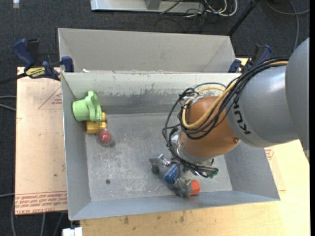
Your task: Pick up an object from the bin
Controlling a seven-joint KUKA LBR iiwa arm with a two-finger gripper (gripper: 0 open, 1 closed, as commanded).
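My gripper [159, 163] is low over the bin floor near the front wall, right of the middle, and mostly hidden under the arm's brown dome. Grey parts of it stick out below the dome. A small blue thing [171, 174] lies right against those grey parts. A small orange thing [194, 188] sits just to the right, close to the front wall. Whether either is held is hidden.
At the far left of the bin a light green plastic piece [86, 107] leans by the back wall. Under it is a yellow block [95, 127], with a pink ball [104, 137] beside it. The arm and its cables cover the bin's right half.
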